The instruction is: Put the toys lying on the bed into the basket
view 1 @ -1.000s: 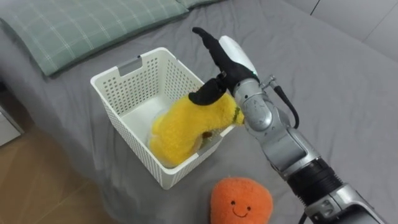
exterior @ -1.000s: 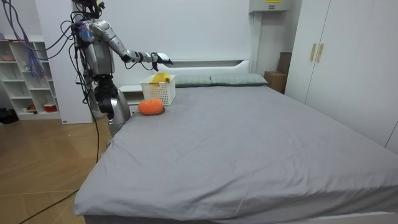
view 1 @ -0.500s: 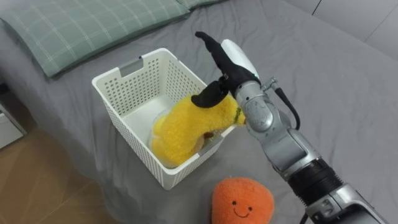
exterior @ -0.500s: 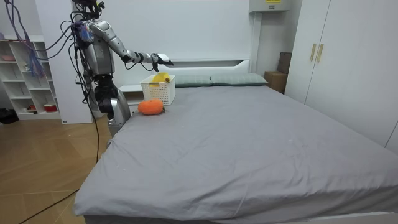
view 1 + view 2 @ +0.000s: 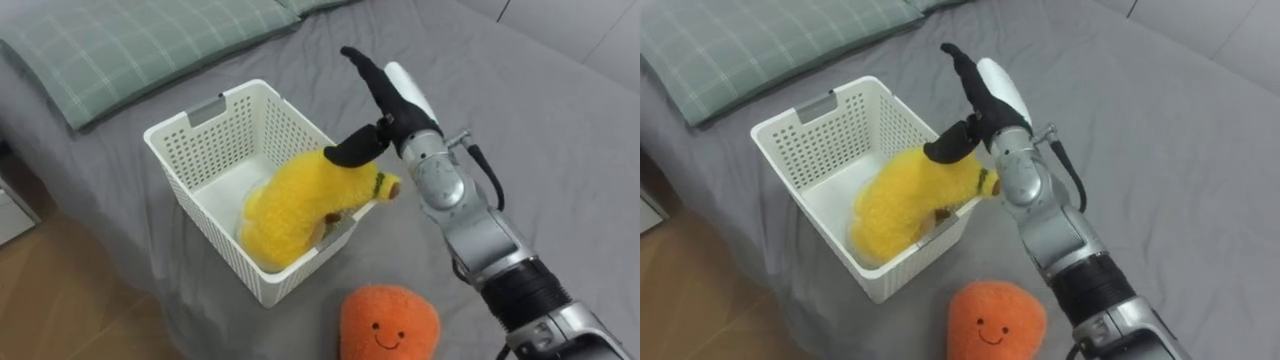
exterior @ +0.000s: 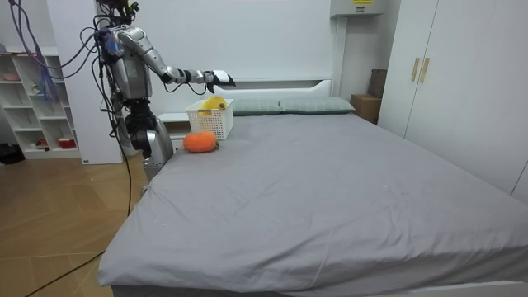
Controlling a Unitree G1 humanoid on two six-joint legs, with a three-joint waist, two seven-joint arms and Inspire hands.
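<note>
Right hand (image 5: 400, 100) hovers over the white perforated plastic basket (image 5: 250, 125), fingers straight and spread, thumb down by the fuzzy yellow banana-shaped plush toy (image 5: 300, 205), gripping nothing. That yellow toy lies in the basket, its tip poking over the rim. A round orange smiling plush toy (image 5: 388, 322) sits on the grey bed (image 5: 560, 130) just beside the basket.

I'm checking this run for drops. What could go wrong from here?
1. The yellow plush toy lies tilted in the white basket, one end over the rim by the open right hand; it might tip out.
2. The thumb is close to the toy, so withdrawing might drag it.
3. Basket and orange plush toy sit near the edge of the bed; a nudge might push either off.
</note>
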